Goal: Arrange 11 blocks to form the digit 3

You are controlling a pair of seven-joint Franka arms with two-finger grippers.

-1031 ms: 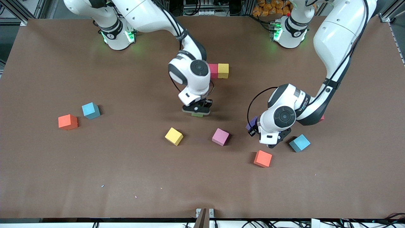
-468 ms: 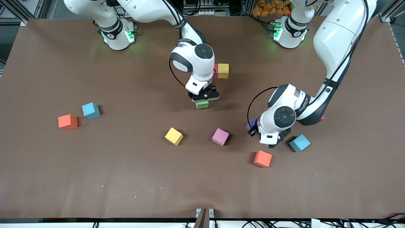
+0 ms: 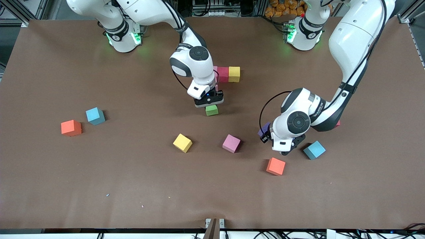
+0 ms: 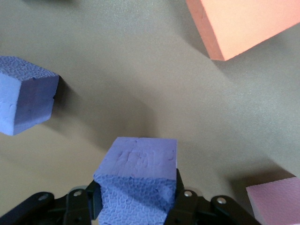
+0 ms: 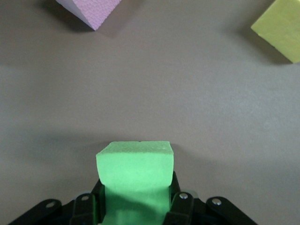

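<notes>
My right gripper [image 3: 209, 103] [image 5: 135, 192] is shut on a green block [image 3: 212, 110] [image 5: 135, 166], low over bare table beside a short row of touching blocks. That row holds a yellow block [image 3: 234, 73], a red one [image 3: 223, 73] and a pink edge [image 3: 215, 71] half hidden by the right arm. My left gripper [image 3: 282, 144] [image 4: 136, 197] waits, shut on a purple block [image 4: 138, 176]. Only a corner of that block [image 3: 264, 128] shows beside the wrist in the front view.
Loose blocks lie near the left gripper: orange [image 3: 276, 166] [image 4: 243, 23], light blue [image 3: 314, 149] [image 4: 26, 96] and pink [image 3: 231, 143] [image 4: 276, 201]. A yellow block [image 3: 182, 142] [image 5: 279, 33] lies beside the pink. Orange [image 3: 70, 127] and light blue [image 3: 95, 116] blocks sit toward the right arm's end.
My right gripper has carried the green block away from the front camera toward the row. The left arm has not moved.
</notes>
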